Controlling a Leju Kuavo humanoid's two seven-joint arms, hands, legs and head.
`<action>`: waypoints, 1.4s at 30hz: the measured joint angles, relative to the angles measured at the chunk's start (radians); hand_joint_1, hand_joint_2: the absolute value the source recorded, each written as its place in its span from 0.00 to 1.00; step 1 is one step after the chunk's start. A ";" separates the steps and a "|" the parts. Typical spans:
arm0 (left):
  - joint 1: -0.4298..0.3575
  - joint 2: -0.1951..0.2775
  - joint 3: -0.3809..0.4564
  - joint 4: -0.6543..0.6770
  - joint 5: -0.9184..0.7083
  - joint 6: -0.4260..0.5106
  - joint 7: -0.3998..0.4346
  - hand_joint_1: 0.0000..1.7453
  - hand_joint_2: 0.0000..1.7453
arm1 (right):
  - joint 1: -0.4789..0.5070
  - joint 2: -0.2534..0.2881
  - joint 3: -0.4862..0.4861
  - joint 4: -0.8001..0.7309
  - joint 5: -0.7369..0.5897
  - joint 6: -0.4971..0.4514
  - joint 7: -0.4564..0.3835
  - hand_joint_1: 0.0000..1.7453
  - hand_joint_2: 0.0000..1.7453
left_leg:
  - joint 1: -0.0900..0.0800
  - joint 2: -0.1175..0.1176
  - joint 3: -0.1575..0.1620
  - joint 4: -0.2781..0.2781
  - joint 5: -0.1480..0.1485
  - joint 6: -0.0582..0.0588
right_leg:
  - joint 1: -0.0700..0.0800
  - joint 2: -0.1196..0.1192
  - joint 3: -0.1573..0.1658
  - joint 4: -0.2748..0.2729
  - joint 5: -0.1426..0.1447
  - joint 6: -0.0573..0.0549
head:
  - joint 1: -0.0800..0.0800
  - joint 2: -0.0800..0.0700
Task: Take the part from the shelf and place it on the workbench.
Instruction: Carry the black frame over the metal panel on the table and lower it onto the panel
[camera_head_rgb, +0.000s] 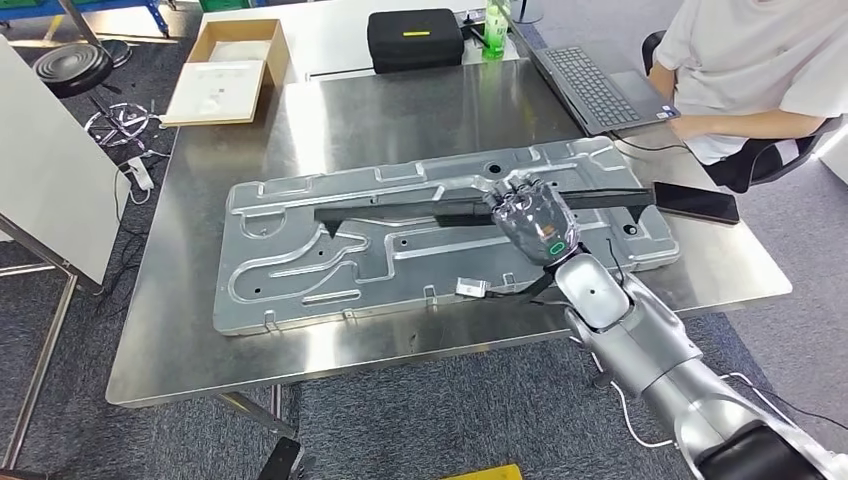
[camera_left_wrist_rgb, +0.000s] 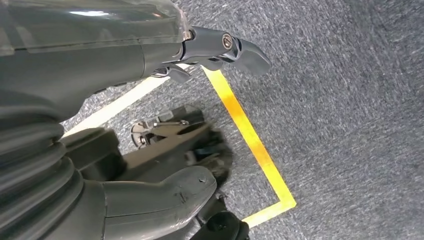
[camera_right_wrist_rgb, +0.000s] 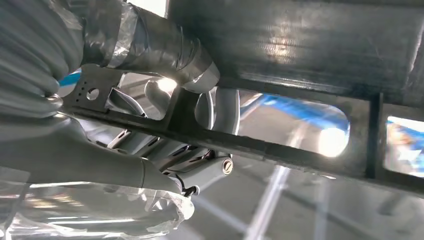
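**A:** Reaching in from the near right edge, what is the silver arm doing?

**B:** Its right robot hand (camera_head_rgb: 535, 222) is wrapped around a long black part (camera_head_rgb: 420, 209), fingers curled over the bar near the middle of its length. The right wrist view shows the thumb (camera_right_wrist_rgb: 165, 47) on one side of the black frame (camera_right_wrist_rgb: 280, 150) and the fingers on the other, so it is grasping the part.

**A:** Where does the part sit?

**B:** It lies lengthwise across a large stamped metal panel (camera_head_rgb: 300, 270) that rests flat on the steel bench (camera_head_rgb: 400, 110). Whether the bar touches the panel or hangs just above it, I cannot tell.

**A:** And the left robot hand (camera_left_wrist_rgb: 150, 50)?

**B:** It hangs over grey carpet (camera_left_wrist_rgb: 350, 125) marked with yellow tape (camera_left_wrist_rgb: 250, 140), holding nothing, its fingers (camera_left_wrist_rgb: 245, 50) apart.

**A:** What lies further off?

**B:** A dark phone (camera_head_rgb: 697, 202) sits at the bench's right edge, just beside the part's end. Beyond are a laptop (camera_head_rgb: 590, 85) with a seated person (camera_head_rgb: 750, 70) at it, a black case (camera_head_rgb: 415, 38), and an open cardboard box (camera_head_rgb: 225, 70) at the far left.
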 joint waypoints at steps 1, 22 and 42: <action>0.000 0.000 0.000 0.000 0.000 0.000 0.000 0.00 1.00 | -0.025 -0.021 0.052 -0.009 0.000 -0.001 0.068 1.00 1.00 | -0.002 0.000 0.004 -0.017 0.023 0.004 | 0.003 0.001 0.002 0.002 -0.002 -0.001 | 0.000 0.000; -0.003 -0.004 -0.019 0.000 -0.010 0.012 -0.004 0.00 0.25 | -0.360 -0.242 0.720 -0.110 0.001 -0.014 0.454 0.00 1.00 | -0.003 -0.001 0.127 -0.283 0.134 0.017 | -0.020 0.001 -0.012 0.014 0.000 0.057 | 0.003 0.000; -0.004 0.000 -0.019 0.000 -0.002 0.028 -0.001 0.00 0.00 | -0.344 -0.245 0.756 -0.112 0.001 -0.013 0.516 0.00 1.00 | -0.017 0.005 0.143 -0.312 0.151 0.059 | -0.002 0.002 -0.034 0.075 -0.045 0.038 | 0.002 0.000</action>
